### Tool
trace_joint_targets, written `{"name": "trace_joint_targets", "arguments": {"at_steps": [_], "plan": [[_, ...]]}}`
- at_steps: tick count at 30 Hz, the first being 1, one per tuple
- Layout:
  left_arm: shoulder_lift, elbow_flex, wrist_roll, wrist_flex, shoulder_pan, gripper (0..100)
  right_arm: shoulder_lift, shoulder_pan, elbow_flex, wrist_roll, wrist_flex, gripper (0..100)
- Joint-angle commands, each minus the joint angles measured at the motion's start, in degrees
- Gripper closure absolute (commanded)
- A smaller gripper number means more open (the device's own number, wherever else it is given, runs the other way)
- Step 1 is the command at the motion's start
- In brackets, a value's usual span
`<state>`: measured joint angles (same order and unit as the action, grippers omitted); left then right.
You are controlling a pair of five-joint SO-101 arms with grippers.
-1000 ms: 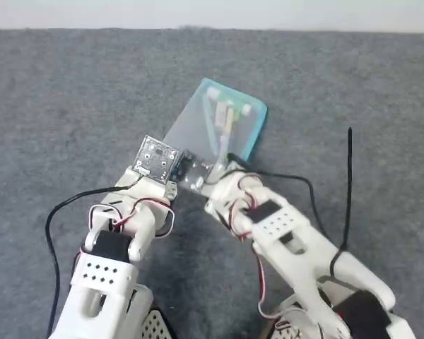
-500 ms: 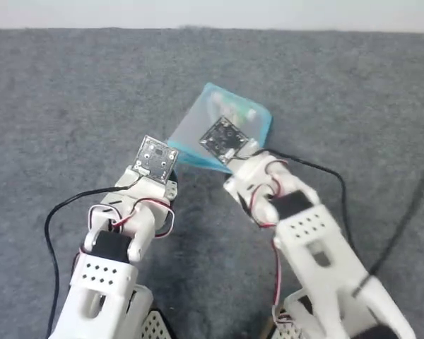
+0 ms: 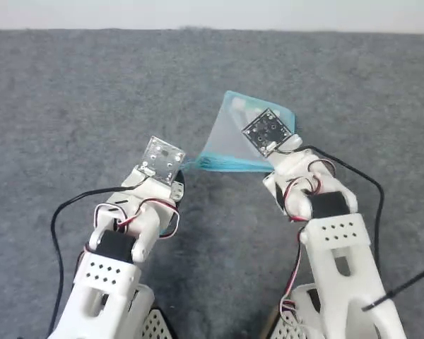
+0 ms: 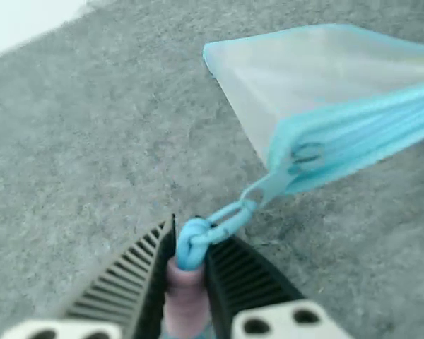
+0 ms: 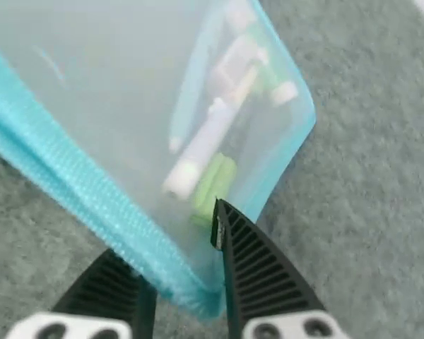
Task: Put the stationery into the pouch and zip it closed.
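Observation:
The translucent blue-edged pouch [image 3: 233, 138] hangs stretched between the two grippers, lifted off the carpet. Inside it lie white pens [image 5: 212, 134] and green stationery [image 5: 213, 185]. My left gripper [image 4: 189, 233] is shut on the blue zip pull loop [image 4: 198, 233]; in the high view the left gripper [image 3: 178, 169] sits at the pouch's left tip. My right gripper [image 5: 175, 263] is shut on the pouch's zip-edge corner [image 5: 198, 296], under the right arm's wrist [image 3: 268, 133]. The zip edge [image 4: 353, 134] looks drawn together along its visible length.
Grey carpet [image 3: 71, 92] covers the whole table around the arms, with a pale wall strip at the far edge. Black cables [image 3: 63, 212] trail beside both arms near the front.
The right gripper has swung right and away with the pouch's end, dragging the pouch rightward and tilting it up. The left gripper has stayed almost still, holding the pull.

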<state>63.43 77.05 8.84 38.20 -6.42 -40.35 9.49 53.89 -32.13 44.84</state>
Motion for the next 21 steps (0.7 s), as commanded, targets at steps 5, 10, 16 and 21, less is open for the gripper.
{"name": "trace_joint_targets", "arguments": {"at_steps": [5, 10, 16, 21], "plan": [[-0.2, -2.6, 0.1, 0.1, 0.4, 99, 7.3, -6.8, -5.5, 2.2, -0.6, 99.2], [-0.2, -2.4, -2.6, -1.4, 0.3, 94, 7.9, -6.7, -8.0, 7.8, 6.3, 93.0], [0.3, 0.1, -2.8, -3.3, -2.9, 83, 7.9, -6.6, -11.3, 9.9, 15.1, 68.3], [0.3, 0.2, -2.8, -3.3, -3.5, 82, 7.9, -2.2, -12.7, 10.0, 22.7, 61.0]]}}
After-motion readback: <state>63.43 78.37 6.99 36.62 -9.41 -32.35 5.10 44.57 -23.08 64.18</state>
